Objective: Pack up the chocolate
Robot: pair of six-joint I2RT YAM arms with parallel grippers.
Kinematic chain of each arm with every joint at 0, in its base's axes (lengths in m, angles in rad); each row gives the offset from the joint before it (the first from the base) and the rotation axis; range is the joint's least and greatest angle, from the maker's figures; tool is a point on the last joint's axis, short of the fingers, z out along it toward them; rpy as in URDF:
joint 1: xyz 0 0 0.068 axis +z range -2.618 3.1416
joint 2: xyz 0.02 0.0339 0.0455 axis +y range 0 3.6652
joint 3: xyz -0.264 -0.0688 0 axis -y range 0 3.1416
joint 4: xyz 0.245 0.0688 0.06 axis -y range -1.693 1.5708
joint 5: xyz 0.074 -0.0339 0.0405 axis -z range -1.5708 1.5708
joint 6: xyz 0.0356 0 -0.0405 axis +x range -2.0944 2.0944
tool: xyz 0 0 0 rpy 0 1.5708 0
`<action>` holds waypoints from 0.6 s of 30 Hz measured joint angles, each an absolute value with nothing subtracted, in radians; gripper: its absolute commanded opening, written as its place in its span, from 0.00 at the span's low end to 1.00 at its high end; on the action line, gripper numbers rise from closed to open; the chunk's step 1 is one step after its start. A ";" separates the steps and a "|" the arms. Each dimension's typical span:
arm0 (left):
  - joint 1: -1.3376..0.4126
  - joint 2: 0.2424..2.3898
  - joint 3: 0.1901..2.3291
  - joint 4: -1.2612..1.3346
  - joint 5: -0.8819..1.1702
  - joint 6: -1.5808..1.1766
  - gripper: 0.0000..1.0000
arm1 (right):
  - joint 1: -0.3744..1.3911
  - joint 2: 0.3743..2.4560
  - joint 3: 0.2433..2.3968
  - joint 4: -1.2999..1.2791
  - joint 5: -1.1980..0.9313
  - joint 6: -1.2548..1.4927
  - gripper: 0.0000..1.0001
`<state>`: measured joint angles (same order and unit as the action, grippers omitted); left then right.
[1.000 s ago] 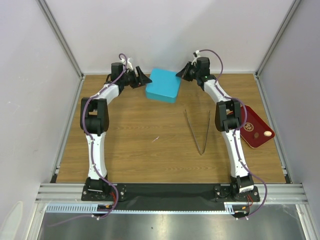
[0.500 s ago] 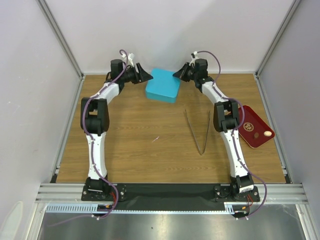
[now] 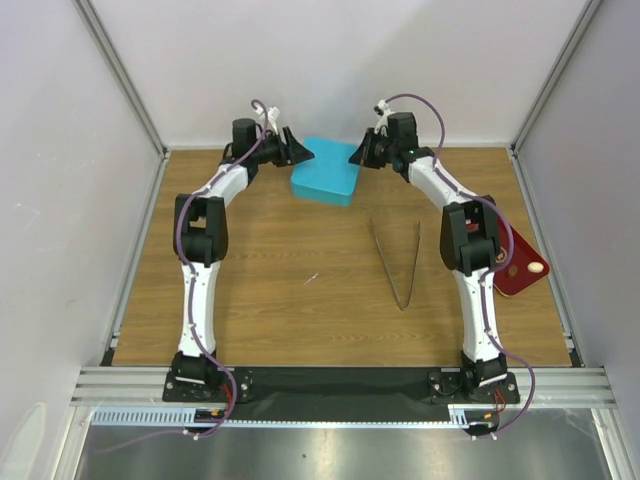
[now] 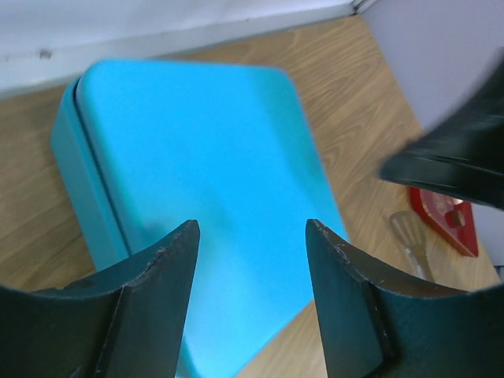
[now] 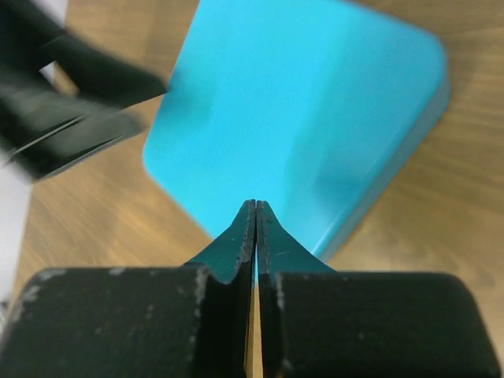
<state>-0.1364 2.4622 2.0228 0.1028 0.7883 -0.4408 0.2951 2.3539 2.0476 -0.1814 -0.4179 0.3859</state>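
Teal is the colour of the flat box with rounded corners (image 3: 327, 170) that is set at the middle of the far edge of the wooden desk (image 3: 270, 300). Its lid is shut.

The left gripper (image 3: 298, 152) and the right gripper (image 3: 358, 154) have been brought in closer to the box than they were a second ago, one at each side of it. The left gripper's fingers are spread wide, and the lid is seen between them in the left wrist view. The right gripper's fingers are pressed together with nothing held. Whether the box is touched cannot be told.

The chocolate has not been moved. One small, pale, round piece of chocolate (image 3: 537, 267) is seen on the dark red tray (image 3: 520, 282) by the right edge of the desk, well apart from the box. Part of the tray is hidden by the right arm, so other pieces cannot be counted. The long metal tweezers (image 3: 400, 262) lie untouched between the box and the near edge.

It is judged that the box is to be opened first, and that nothing has been packed yet.
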 measured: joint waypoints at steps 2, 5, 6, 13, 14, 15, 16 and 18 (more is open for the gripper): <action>-0.136 2.479 2.023 0.092 0.786 -0.434 0.63 | 0.312 2.302 2.010 -0.220 -0.401 0.353 0.00; -0.136 2.488 2.023 0.082 0.776 -0.425 0.63 | 0.337 2.236 1.943 -0.257 -0.382 0.310 0.00; -0.136 2.488 2.024 0.083 0.770 -0.420 0.63 | 0.346 2.220 1.919 -0.270 -0.380 0.299 0.00; -0.136 2.488 2.025 0.065 0.733 -0.400 0.64 | 0.399 2.199 1.761 -0.273 -0.326 0.256 0.00; -0.136 2.488 2.025 0.066 0.733 -0.400 0.64 | 0.405 2.199 1.735 -0.273 -0.316 0.252 0.00; -0.136 2.488 2.025 0.067 0.733 -0.400 0.64 | 0.411 2.199 1.714 -0.276 -0.306 0.249 0.00; -0.136 2.488 2.025 0.070 0.733 -0.400 0.65 | 0.416 2.199 1.701 -0.280 -0.299 0.247 0.00; -0.136 2.488 2.024 0.074 0.733 -0.401 0.64 | 0.420 2.199 1.696 -0.278 -0.287 0.241 0.00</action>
<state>-0.1364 2.4878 2.0243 0.0742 0.7334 -0.4007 0.4202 2.1994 1.6962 -0.2779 -0.2874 0.2413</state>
